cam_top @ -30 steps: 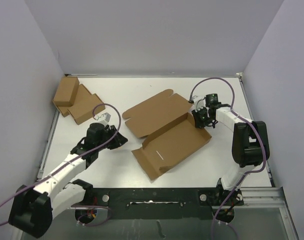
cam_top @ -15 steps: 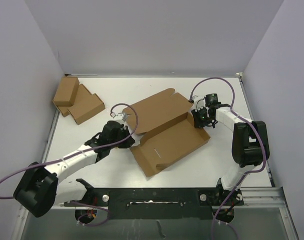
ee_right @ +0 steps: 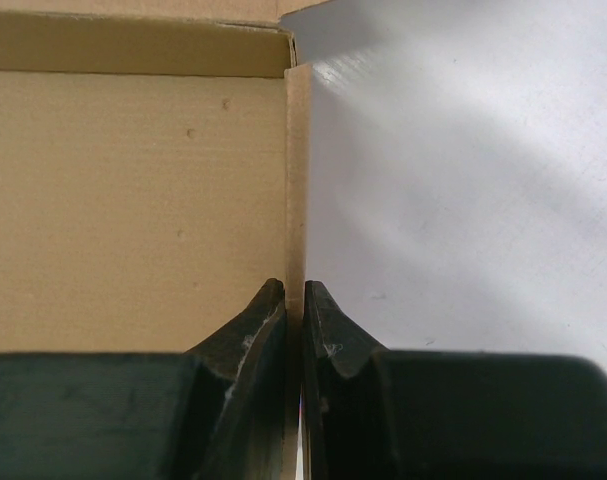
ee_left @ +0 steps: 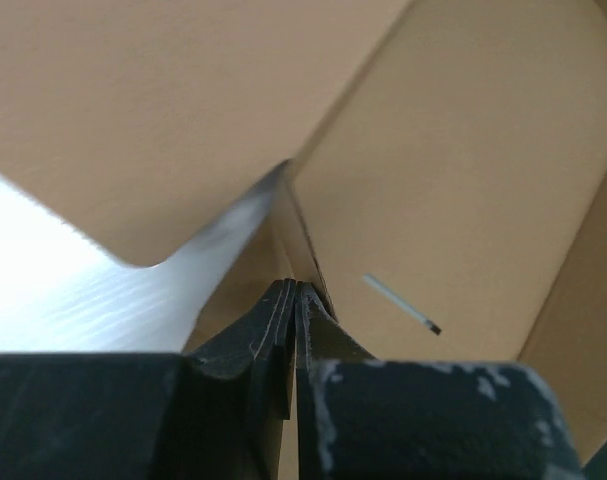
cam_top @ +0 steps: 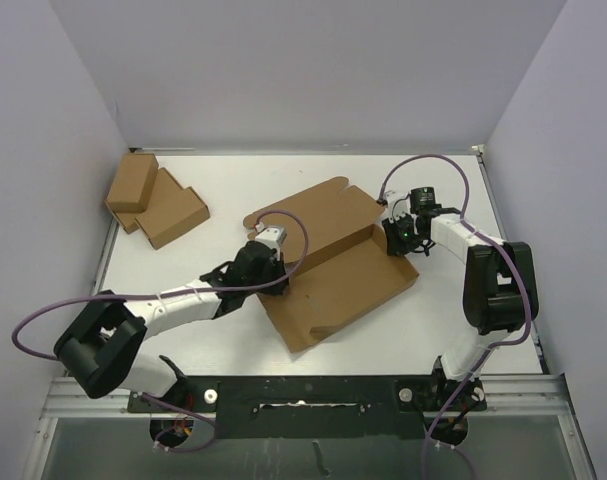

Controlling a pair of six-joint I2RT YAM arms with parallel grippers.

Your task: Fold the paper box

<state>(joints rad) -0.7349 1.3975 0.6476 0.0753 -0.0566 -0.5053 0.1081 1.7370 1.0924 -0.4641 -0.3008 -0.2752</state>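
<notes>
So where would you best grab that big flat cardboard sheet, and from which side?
By its thin raised side flaps: the paper box lies flat, so only those upright edges can be pinched. Come in from either end, as the left gripper and right gripper do.

Top view: soft, even overhead light; sharp; faint shadows beside arms; darker along bottom edge. Left wrist view: table [ee_left: 53, 290] blown out white, streaky glare; gripper fingers [ee_left: 268, 335] dark, blurred. Right wrist view: paper box [ee_right: 133, 180] grain crisp; mild sheen on table.
</notes>
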